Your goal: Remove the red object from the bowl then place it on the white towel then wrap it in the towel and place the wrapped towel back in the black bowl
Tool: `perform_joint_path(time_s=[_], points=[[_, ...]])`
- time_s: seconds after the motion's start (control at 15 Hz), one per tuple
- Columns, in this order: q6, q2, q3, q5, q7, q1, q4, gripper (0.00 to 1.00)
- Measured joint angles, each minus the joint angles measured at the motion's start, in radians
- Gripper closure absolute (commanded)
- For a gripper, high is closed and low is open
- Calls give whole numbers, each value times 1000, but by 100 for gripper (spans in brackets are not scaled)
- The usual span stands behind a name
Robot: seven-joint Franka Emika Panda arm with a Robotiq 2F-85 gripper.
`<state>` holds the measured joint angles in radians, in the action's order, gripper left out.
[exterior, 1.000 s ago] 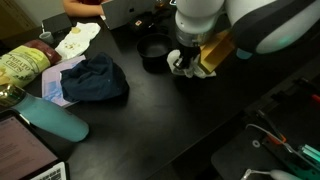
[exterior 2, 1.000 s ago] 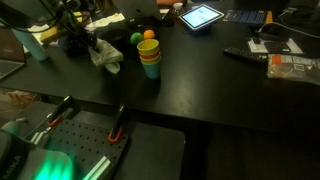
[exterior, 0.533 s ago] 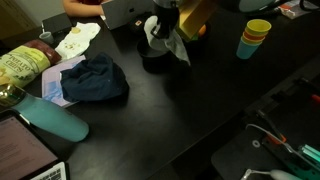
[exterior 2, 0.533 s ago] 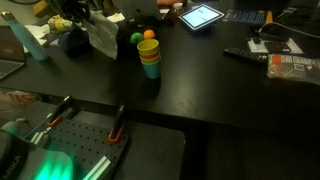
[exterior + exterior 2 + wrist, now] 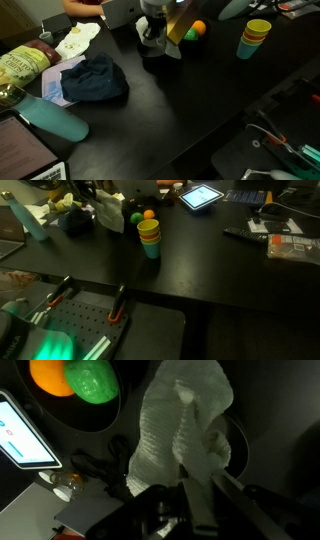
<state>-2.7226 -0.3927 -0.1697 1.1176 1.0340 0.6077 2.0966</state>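
the jaws are clamped on the bunched white towel [image 5: 180, 430], which hangs long-axis down from them, its tail just over the black bowl [image 5: 148, 57] on the table [image 5: 200, 110]; the bowl seems to lie straight below.

Stacked cups [image 5: 257, 38] upright; dark blue cloth [image 5: 95, 78] crumpled beside teal bottle [image 5: 55, 120] (standing upright); tablet [image 5: 202, 196] lit.

Bare table [image 5: 190, 105] lies open between blue cloth [image 5: 95, 78] and stacked cups [image 5: 256, 38]. Orange ball [image 5: 199, 27] stands near black bowl [image 5: 150, 60].
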Motion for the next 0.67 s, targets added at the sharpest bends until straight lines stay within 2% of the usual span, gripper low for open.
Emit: perform_joint_path(time_s=[0.13, 0.2, 0.27, 0.4, 0.47, 0.53, 0.6, 0.67], points=[[-12, -57, -1, 4, 27, 0, -48, 97], [-14, -82, -1, 4, 34, 0, -73, 93], [-14, -105, -1, 2, 36, -1, -97, 61], [-15, -141, -1, 0, 36, -3, -133, 79], [-16, -155, -1, 0, 36, -4, -146, 71], [-18, -166, -1, 0, 36, -6, -155, 74], [-21, -175, -1, 0, 36, -9, -162, 89], [-24, -182, -1, 0, 36, -13, -167, 91]])
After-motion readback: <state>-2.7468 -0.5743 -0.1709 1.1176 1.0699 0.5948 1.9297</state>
